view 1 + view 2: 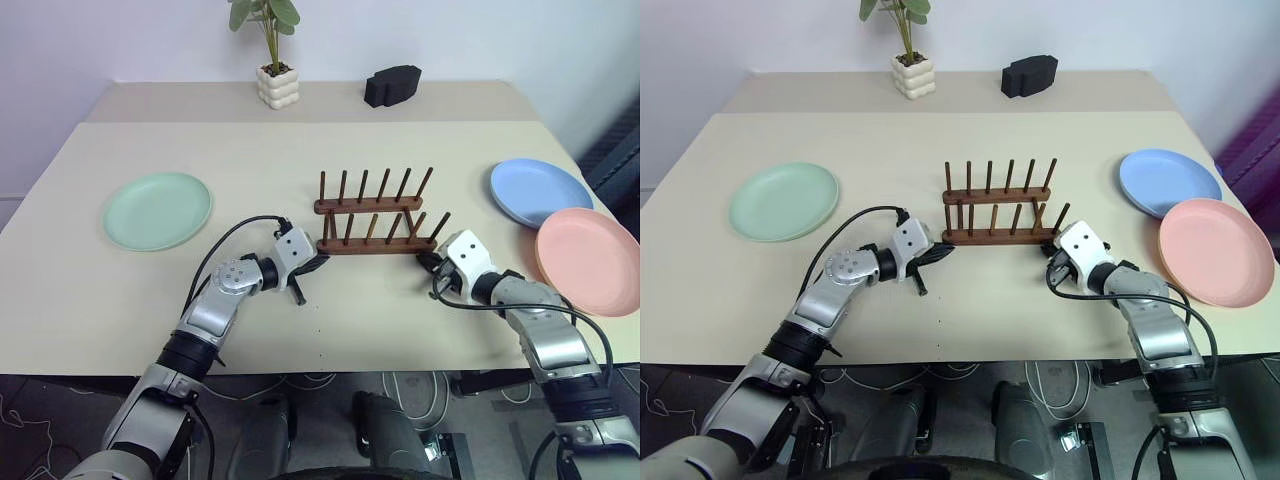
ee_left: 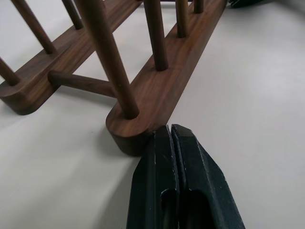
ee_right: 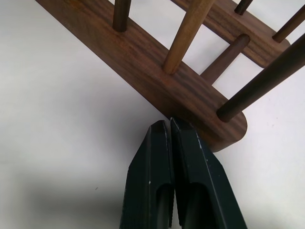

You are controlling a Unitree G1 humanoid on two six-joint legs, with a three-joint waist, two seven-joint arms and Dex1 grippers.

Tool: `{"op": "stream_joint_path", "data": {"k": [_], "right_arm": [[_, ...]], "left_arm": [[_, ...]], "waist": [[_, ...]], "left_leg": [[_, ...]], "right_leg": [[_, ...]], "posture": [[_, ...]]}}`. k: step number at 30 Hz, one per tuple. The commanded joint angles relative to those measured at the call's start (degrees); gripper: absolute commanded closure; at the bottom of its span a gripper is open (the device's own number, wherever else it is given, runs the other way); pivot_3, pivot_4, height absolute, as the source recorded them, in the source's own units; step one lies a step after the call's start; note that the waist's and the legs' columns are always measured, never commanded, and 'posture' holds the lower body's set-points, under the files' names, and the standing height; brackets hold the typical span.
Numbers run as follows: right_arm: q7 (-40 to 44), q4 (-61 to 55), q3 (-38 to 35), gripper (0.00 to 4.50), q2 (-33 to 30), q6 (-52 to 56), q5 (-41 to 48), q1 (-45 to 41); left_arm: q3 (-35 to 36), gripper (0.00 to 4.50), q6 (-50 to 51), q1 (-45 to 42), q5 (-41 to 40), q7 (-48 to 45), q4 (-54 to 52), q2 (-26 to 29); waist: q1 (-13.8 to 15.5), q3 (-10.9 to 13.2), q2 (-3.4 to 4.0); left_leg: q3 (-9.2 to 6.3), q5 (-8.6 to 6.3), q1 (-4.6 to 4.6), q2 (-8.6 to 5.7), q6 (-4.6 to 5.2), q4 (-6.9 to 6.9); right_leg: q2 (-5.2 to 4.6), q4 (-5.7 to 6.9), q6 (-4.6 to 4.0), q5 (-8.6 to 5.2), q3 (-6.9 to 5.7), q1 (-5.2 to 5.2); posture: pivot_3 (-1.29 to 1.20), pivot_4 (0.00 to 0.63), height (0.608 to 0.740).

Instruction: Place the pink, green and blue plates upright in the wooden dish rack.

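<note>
Right, both grippers are down at the rack [image 1: 375,215], one at each end of the near bar. Left gripper [image 2: 170,138] has its fingers pressed flat together, nothing held, tips touching the rounded left end of that bar. Right gripper [image 3: 169,130] same story: pinched closed, empty, tips against the near face of the bar just short of its right end.

Rack sits mid-table, long axis running left-right across the robot's front, pegs up, and about square: right end of the near bar sits about as close to the robot as the left. No plate in it yet.

Plates all flat on the table [image 1: 60,300]. Green plate [image 1: 158,210] off to the left, well apart from the rack. Blue plate [image 1: 540,191] and pink plate [image 1: 588,260] on the right, pink nearer the robot, its rim touching or just over the blue's.

Judging by the pose, this looks like a nudge w/ closed tips to square the rack up, not a grab. What it turns on: both tips sit on the robot's side of the bar, so any push goes away from the robot. After that, right arm is nearer pink and blue, left arm nearer green.
</note>
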Motion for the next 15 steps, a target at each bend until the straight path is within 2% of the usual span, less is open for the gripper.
{"op": "stream_joint_path", "data": {"k": [1,3,5,6,8,13,15], "right_arm": [[1.2,-2.7,-2.3,4.38,-1.7,-0.8,0.8,0.7],[2.5,-4.8,-4.2,4.38,-3.0,-0.1,2.6,1.4],[5.5,-10.3,-8.7,3.85,-5.8,4.0,7.4,3.3],[7.4,-13.9,-11.9,3.52,-7.8,6.4,10.3,5.3],[9.0,-18.5,-18.0,2.57,-10.9,9.8,13.3,9.1],[6.4,-19.6,-29.6,0.06,-14.1,13.6,13.0,15.6],[6.4,-19.4,-32.0,0.06,-14.2,14.4,12.7,18.4]], "left_arm": [[1.4,4.50,0.7,1.2,-1.7,-2.1,-2.8,0.8],[1.6,4.50,1.5,2.3,-2.9,-3.5,-5.0,1.3],[1.8,4.50,3.6,4.5,-5.5,-6.2,-9.5,2.3],[1.9,4.50,4.8,5.8,-7.0,-7.5,-12.2,2.8],[1.9,4.50,6.9,7.7,-9.3,-9.3,-16.2,3.2],[-0.5,4.50,9.9,9.3,-12.2,-12.8,-20.4,1.9],[-1.3,4.50,10.3,8.3,-12.7,-13.3,-19.8,0.5]], "waist": [[0.0,0.0,0.00],[0.0,0.0,0.02],[0.1,0.0,0.07],[0.2,0.1,0.11],[0.4,0.1,0.14],[0.4,0.1,0.10],[0.3,0.1,0.14]], "left_leg": [[0.00,0.00,0.00,0.00,0.00,0.00],[0.00,-0.01,-0.02,0.00,0.01,-0.01],[0.00,-0.02,-0.09,0.00,0.03,-0.01],[0.00,-0.02,-0.13,0.00,0.04,0.00],[-0.05,-0.03,-0.23,0.02,0.06,0.00],[-0.05,-0.05,-0.25,0.02,0.08,0.11],[-0.02,-0.06,-0.24,0.02,0.09,0.11]], "right_leg": [[0.00,0.00,0.00,0.00,0.00,0.00],[0.00,-0.01,0.00,0.00,0.00,-0.02],[-0.02,-0.02,0.01,-0.01,0.00,-0.06],[-0.04,-0.02,0.01,-0.01,0.01,-0.10],[-0.06,-0.05,0.03,-0.02,0.01,-0.14],[-0.07,-0.10,0.02,-0.04,-0.01,-0.09],[-0.06,-0.10,0.02,-0.05,0.00,-0.10]], "posture": [[0.00,0.150,0.736],[0.00,0.150,0.736],[0.00,0.150,0.736],[0.00,0.150,0.736],[0.00,0.150,0.736],[0.00,0.150,0.736],[0.00,0.150,0.736]]}}
